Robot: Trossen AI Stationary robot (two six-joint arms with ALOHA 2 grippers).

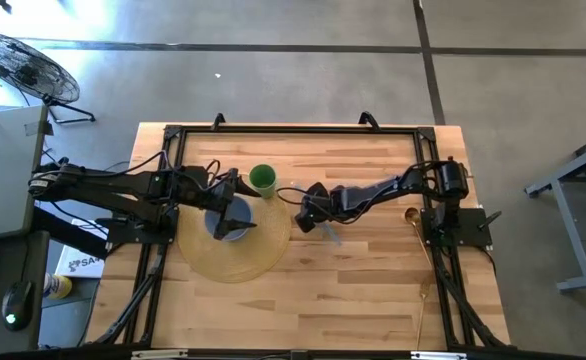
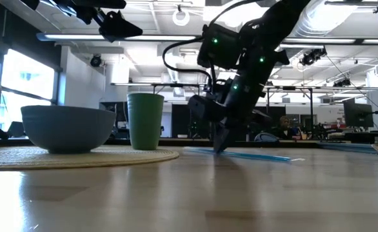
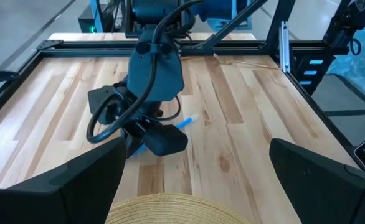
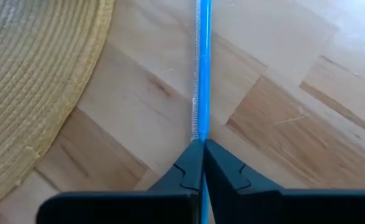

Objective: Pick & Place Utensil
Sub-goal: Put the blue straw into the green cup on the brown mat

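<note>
One thin blue straw lay flat on the wooden surface, centre of the overhead frame, beside the mat. My right pincer had closed partway along it. It looked light, bendy and slippery; I judged a gentle grip best.

Hardly any readable text here. On the floor just beside the desk's left edge, under the left arm's frame, a white box printed with dark letters, only "SA" legible before the frame cuts off the remainder. No labels, brand names, numbers or signs legible elsewhere: none on the arms, none on the desk, none among the room's ceiling fittings and screens behind it in the low view, those too small and blurred to make out.
</note>
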